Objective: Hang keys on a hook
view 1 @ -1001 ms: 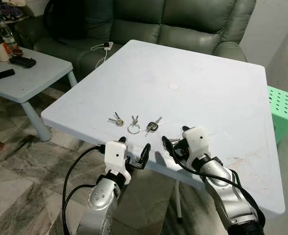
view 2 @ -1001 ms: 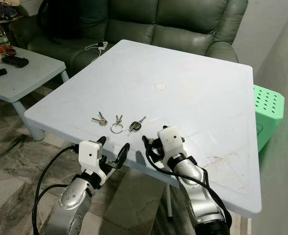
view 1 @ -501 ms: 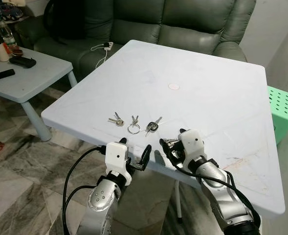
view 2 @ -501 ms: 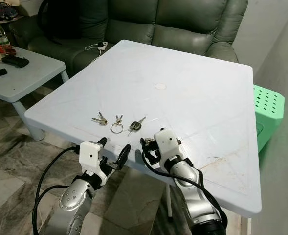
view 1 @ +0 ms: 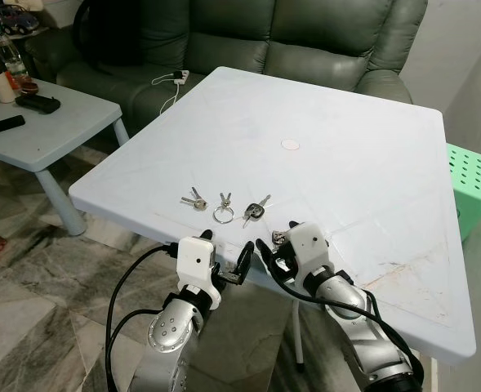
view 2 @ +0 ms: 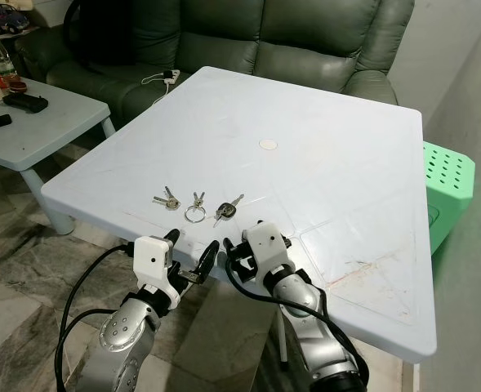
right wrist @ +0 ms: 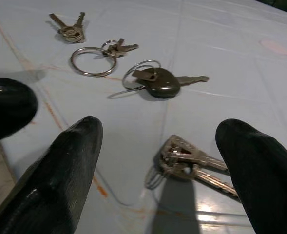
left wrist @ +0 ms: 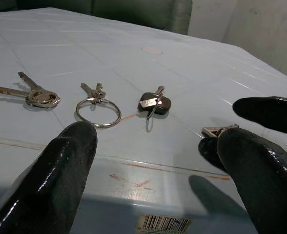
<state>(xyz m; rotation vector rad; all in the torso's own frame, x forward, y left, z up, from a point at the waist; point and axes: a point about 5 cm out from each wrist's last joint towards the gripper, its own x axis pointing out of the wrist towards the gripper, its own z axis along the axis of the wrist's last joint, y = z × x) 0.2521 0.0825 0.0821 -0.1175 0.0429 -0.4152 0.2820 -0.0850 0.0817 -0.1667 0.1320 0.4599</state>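
Observation:
Several key sets lie in a row near the front edge of the pale blue table (view 1: 346, 139): a two-key set (view 1: 193, 200), keys on a big ring (view 1: 223, 211), a black-headed key (view 1: 255, 211) and a small silver bunch (view 1: 282, 237). My right gripper (view 1: 277, 242) is open just above the table, and the silver bunch (right wrist: 189, 158) lies between its fingers. At the table's front edge my left gripper (view 1: 224, 248) stands open, empty and level with the tabletop. In its wrist view the ring keys (left wrist: 98, 108) and the black-headed key (left wrist: 153, 103) lie ahead of it.
A white round disc (view 1: 290, 145) sits mid-table. Behind stands a dark green sofa (view 1: 305, 41) with a white charger cable (view 1: 173, 82). A low blue side table (view 1: 36, 122) with remotes and a bottle is at the left, a green stool (view 1: 470, 175) at the right.
My right gripper has slid left along the front edge toward the left gripper and now straddles the silver bunch. The keys and the left gripper have stayed put.

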